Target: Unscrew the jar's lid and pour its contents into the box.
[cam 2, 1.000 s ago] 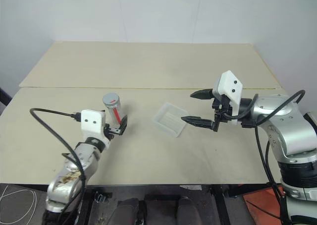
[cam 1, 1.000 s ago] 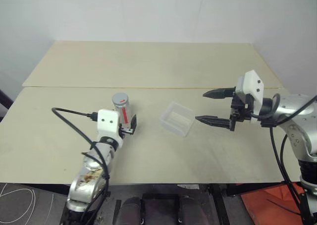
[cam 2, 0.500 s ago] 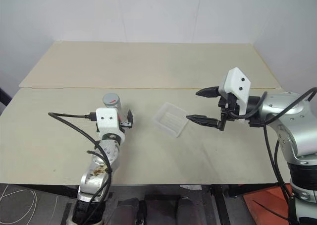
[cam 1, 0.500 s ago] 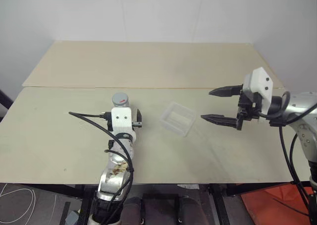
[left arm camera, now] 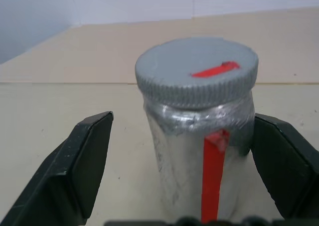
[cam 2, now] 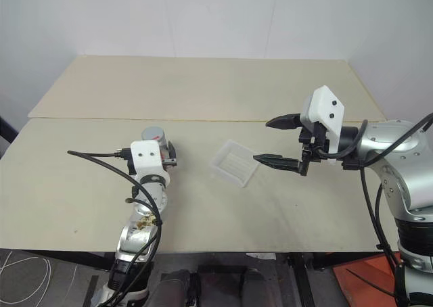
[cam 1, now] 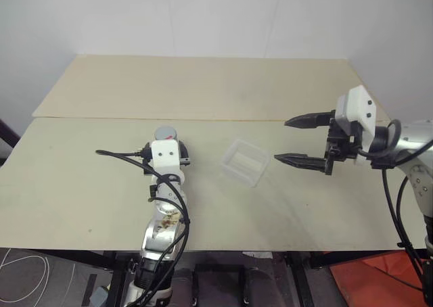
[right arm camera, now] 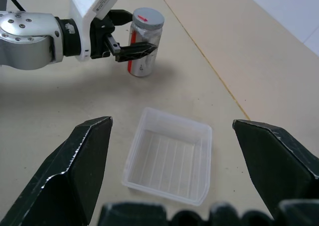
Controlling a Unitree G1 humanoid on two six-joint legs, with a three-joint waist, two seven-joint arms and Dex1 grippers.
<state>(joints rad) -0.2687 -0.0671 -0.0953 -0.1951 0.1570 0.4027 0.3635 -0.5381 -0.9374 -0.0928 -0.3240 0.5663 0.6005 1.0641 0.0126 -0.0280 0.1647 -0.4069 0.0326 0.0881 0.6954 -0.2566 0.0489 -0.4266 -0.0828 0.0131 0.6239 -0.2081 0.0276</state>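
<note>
The jar, a silvery cylinder with a red stripe, stands upright on the table left of centre. The grey lid with its red mark sits on it. The contents are hidden inside. My left gripper is open and level, with one finger on each side of the jar and a gap only on the left side. In the eye views its wrist covers most of the jar, leaving the lid showing. The clear box lies empty at the centre. My right gripper hovers open just right of the box.
The tan table is made of two boards with a seam across the middle. A black cable loops out to the left of my left wrist. An orange object lies on the floor past the table's near right corner.
My left arm has swung in behind the jar and pushed forward, so its open fingers now straddle the jar instead of standing beside it. The right gripper has moved a little to the right.
</note>
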